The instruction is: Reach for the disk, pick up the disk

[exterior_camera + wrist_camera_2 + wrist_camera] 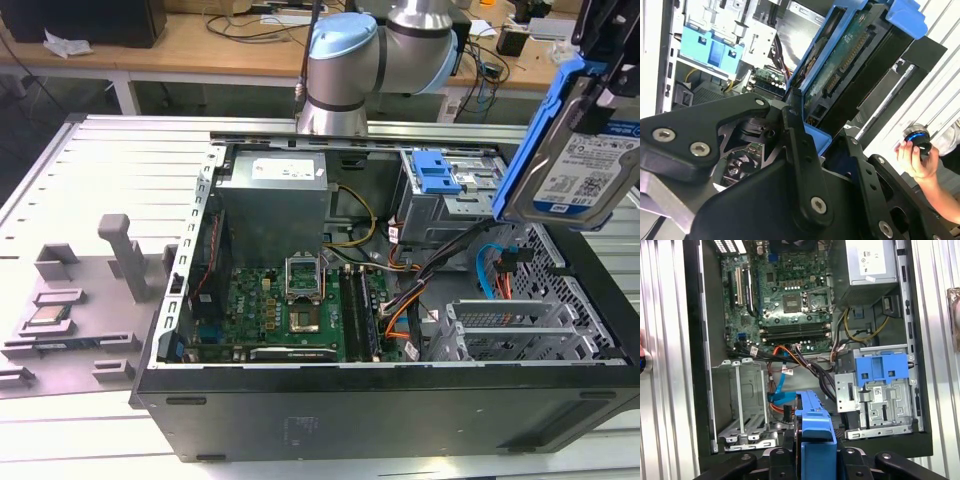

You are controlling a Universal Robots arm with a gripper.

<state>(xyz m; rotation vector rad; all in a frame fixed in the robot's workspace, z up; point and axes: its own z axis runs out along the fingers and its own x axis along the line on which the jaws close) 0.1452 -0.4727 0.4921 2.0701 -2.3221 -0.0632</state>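
The disk, a silver hard drive with a white-and-blue label and blue bracket rails, hangs tilted above the open computer case's corner on the exterior view's right. My gripper is shut on its upper end. In the second wrist view the disk shows its circuit-board underside between the black fingers, with my gripper clamped on the blue rail. The first wrist view shows the disk edge-on in my gripper, above the case.
The open computer case holds a motherboard, a power supply and a grey drive cage with a blue latch. A small CPU chip lies on a grey fixture at the exterior view's left. A person's hand is nearby.
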